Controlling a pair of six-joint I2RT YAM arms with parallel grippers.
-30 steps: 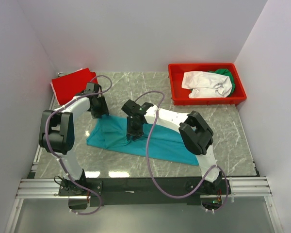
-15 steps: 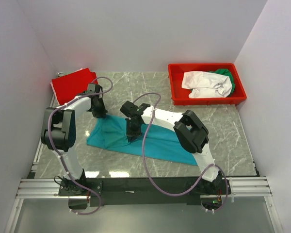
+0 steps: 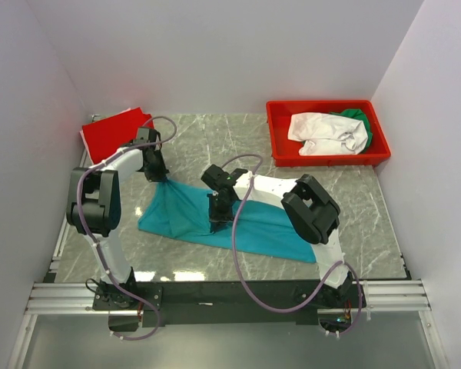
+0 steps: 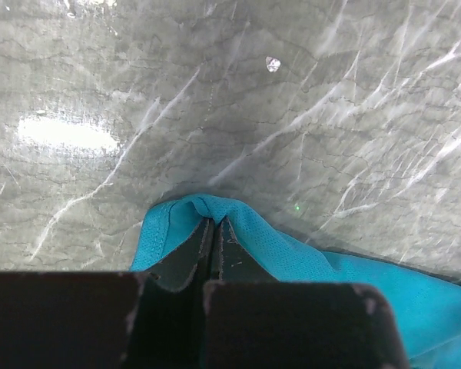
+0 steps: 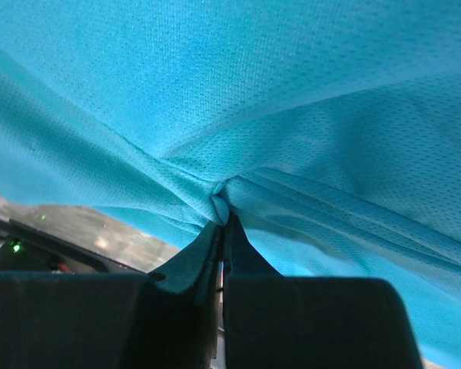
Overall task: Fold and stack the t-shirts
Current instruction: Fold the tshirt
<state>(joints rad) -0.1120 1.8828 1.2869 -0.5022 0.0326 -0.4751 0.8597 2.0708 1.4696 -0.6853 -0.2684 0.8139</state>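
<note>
teal t-shirt (image 3: 184,219), in left tool (image 4: 213,224), right tool (image 5: 221,206)

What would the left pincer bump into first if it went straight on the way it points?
The left pincer is shut on a fold of the teal t-shirt, so cloth comes first. Right past it lies the marble table, probably close, though depth is unclear.

A teal t-shirt (image 3: 180,215) is lying spread across the middle of the table (image 3: 361,215), bunching into pinched folds at two spots. A red t-shirt (image 3: 114,132) is sitting folded at the far left corner. A white t-shirt (image 3: 323,132) and a green t-shirt (image 3: 355,117) are lying crumpled together in a bin (image 3: 323,161) at far right
</note>
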